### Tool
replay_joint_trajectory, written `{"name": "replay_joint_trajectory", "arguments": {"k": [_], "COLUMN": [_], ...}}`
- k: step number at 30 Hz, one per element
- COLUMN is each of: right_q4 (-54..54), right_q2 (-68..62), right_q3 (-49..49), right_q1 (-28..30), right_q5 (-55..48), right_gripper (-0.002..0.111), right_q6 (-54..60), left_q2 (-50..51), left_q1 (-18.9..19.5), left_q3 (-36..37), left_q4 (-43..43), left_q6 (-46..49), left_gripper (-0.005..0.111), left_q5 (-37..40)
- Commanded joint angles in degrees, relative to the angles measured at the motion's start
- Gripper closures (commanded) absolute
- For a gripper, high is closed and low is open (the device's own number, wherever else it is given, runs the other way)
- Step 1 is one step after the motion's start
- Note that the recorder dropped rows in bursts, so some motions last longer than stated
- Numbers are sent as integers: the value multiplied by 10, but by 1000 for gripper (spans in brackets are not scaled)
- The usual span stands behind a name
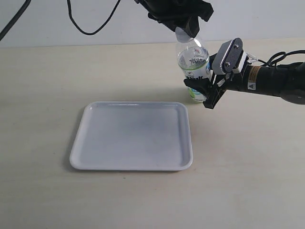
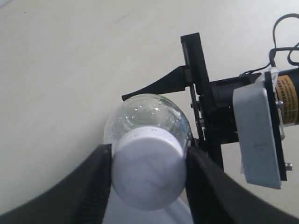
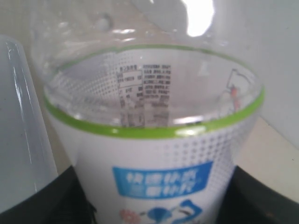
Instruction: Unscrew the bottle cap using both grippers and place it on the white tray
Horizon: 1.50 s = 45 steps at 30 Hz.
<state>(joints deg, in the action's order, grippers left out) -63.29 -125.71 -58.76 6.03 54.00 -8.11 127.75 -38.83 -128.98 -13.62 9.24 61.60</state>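
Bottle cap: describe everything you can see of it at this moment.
The bottle cap is small, round and white, plastic by its look, with a smooth flat top. Its side is mostly hidden. It sits on the neck of the clear bottle, not yet removed, raised above the table. The left gripper reaches it from above, and its dark fingers appear pressed against opposite sides. Nothing else touches it.

bottle (image 3: 154,158) label: white characters on blue band, unreadable | right arm (image 1: 279,81): warning-triangle sign (image 1: 251,86), orange sticker (image 2: 289,100) print illegible
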Motion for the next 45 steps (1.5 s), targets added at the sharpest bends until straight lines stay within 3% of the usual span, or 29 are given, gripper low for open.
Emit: {"name": "replay_joint_trajectory", "arguments": {"k": [1,6,19,24,32,37,41,43,45], "right_q4": [-22,-23,-23,-23,-23,-23,-23,-23,-23], "right_q2": [-7,-7,-7,-7,-7,-7,-7,-7,-7], "right_q3": [6,6,6,6,6,6,6,6,6], "right_q1": [0,0,0,0,0,0,0,0,0], "right_q5": [-56,-56,-56,-56,-56,-53,-53,-53,-53], "right_gripper": [108,108,108,108,108,108,108,108,108], "right_q6": [0,0,5,5,4,4,4,4,4], "left_q2": [-2,-2,-2,-2,-2,-2,-2,-2,-2], "left_q1": [-1,-1,-1,-1,0,4,6,6,6], "left_q3": [-4,-4,-4,-4,-4,-4,-4,-4,-4], "left_q4": [-1,9,1,-64,-51,-50,-50,-50,-50], "left_q6": [-27,-97,-429,-476,-564,-572,-559,-535,-495], "left_gripper": [107,107,107,107,107,105,81,57,25], "left_q5": [2,19,80,84,81,56,54,54,53]}}
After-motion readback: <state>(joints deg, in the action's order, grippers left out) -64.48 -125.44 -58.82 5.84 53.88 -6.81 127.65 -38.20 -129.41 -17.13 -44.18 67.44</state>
